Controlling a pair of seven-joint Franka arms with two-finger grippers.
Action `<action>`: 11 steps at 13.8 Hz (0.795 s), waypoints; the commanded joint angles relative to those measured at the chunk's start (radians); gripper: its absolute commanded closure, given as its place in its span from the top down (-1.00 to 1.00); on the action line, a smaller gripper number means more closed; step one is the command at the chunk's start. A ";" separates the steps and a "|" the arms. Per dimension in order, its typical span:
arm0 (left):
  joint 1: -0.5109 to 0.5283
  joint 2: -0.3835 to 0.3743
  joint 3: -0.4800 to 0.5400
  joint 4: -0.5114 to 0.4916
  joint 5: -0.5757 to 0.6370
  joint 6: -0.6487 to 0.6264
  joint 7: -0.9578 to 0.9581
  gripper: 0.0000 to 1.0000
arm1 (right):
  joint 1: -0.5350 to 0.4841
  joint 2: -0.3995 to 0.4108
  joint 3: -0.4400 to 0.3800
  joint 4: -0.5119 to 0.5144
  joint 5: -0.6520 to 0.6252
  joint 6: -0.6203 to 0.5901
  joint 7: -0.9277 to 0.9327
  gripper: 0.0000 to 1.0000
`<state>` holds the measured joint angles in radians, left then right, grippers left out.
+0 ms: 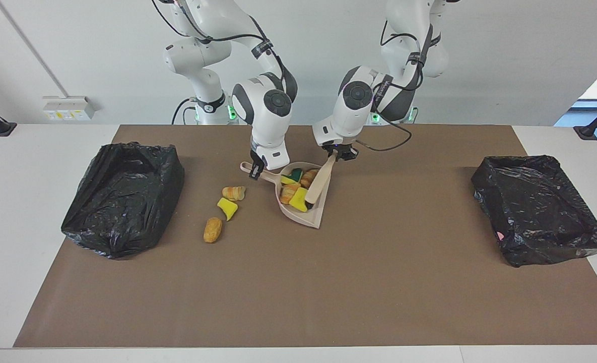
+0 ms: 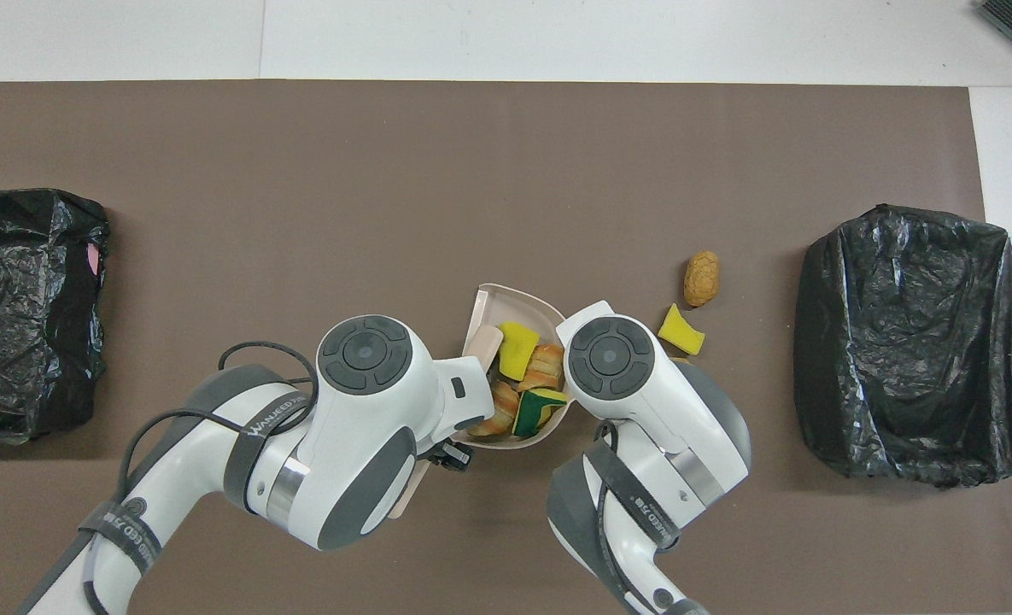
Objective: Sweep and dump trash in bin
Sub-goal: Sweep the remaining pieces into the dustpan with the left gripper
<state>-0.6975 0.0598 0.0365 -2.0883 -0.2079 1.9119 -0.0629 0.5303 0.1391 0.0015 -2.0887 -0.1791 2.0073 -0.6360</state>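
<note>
The right tool (image 1: 256, 170) grips the dustpan (image 1: 306, 214) by its handle. The left tool (image 1: 339, 153) grips the brush (image 1: 319, 185), whose head rests inside the pan among four trash pieces (image 1: 294, 191). Below the right tool three more pieces (image 1: 227, 207) lie on the desk (image 1: 298, 282). Black-lined bins (image 1: 122, 196) flank both tools.
</note>
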 commanded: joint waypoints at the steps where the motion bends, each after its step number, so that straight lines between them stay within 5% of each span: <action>1: 0.006 -0.095 0.008 -0.021 0.002 -0.095 -0.156 -1.00 | -0.001 -0.021 0.000 -0.022 -0.011 0.004 0.033 -1.00; 4: -0.008 -0.144 0.006 -0.059 0.007 -0.112 -0.389 -1.00 | -0.001 -0.021 -0.001 -0.021 -0.011 0.004 0.030 -1.00; 7: -0.048 -0.192 -0.001 -0.122 0.007 -0.102 -0.420 -1.00 | -0.001 -0.021 -0.001 -0.021 -0.011 0.004 0.029 -1.00; 11: -0.072 -0.190 -0.009 -0.164 0.005 0.080 -0.364 -1.00 | -0.001 -0.021 0.000 -0.021 -0.011 0.004 0.029 -1.00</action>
<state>-0.7413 -0.0981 0.0196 -2.2042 -0.2070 1.9100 -0.4527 0.5303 0.1388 0.0015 -2.0887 -0.1791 2.0073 -0.6359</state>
